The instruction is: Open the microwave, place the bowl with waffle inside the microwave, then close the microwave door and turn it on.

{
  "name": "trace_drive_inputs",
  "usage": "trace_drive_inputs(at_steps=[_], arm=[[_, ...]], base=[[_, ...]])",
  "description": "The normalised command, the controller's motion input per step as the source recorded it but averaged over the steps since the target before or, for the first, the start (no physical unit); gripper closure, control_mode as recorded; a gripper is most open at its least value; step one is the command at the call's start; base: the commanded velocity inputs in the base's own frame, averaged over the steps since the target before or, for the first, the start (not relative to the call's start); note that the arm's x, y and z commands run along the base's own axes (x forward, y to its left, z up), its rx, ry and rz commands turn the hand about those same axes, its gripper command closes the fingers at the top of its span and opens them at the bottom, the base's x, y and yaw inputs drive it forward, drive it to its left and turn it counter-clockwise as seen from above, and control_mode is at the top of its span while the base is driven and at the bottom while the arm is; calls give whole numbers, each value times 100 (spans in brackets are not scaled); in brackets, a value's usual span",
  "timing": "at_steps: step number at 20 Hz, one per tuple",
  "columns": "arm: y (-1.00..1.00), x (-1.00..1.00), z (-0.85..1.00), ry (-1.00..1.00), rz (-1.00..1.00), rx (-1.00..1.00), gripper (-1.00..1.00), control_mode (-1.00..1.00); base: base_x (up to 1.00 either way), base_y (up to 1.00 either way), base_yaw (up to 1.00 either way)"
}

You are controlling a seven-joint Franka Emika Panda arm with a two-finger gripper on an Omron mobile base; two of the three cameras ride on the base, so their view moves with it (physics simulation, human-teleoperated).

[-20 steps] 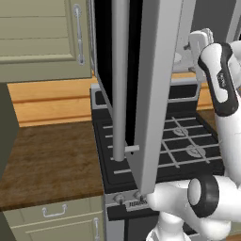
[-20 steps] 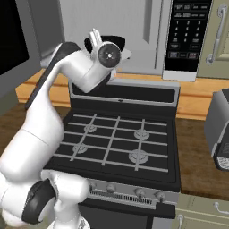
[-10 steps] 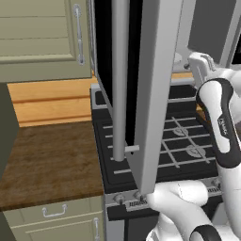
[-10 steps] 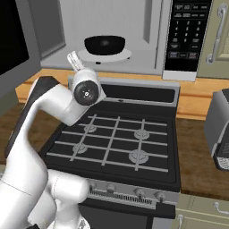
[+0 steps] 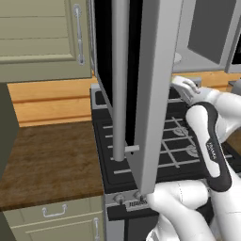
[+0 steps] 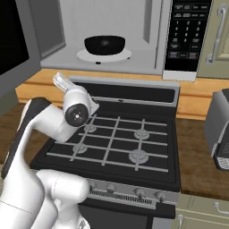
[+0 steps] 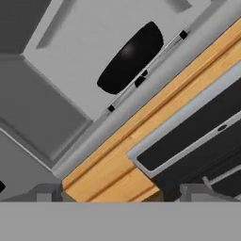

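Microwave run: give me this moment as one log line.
bowl: inside microwave, on its round plate | microwave door: open | gripper: open, empty, over stove | left: close door, turn on

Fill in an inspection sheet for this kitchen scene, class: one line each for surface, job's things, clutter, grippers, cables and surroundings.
Surface: wooden counter on both sides of the black-topped stove, whose grates are bare.
Job's things: the microwave stands open; the bowl sits on the round plate inside it; the waffle cannot be made out. The microwave door is swung wide, not yet closed.
Clutter: a grey appliance on the counter right of the stove.
Grippers: the gripper is open and empty, high over the stove, outside the microwave.
Cables: nothing seen.
Surroundings: olive-green cabinets above and below the counter, wooden backsplash.
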Motion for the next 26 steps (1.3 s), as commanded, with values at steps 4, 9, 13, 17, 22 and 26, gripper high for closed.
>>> trace_drive_inputs(at_steps=[4,9,13,17,22,26], arm=[[88,-32,-26,-7,-9,-29,-100,-100],[82,0,-12,-7,-13,-22,-100,-100],[48,8,-10,-8,-5,-12,-100,-100],[29,20,-20,-9,0,-5,-100,-100],[56,0,-28,-4,-1,-9,-100,-100],[61,0,-11,-10,-3,-8,-100,-100]], base=[[0,0,0],[0,0,0],[0,0,0],[0,0,0],[0,0,0],[0,0,0]])
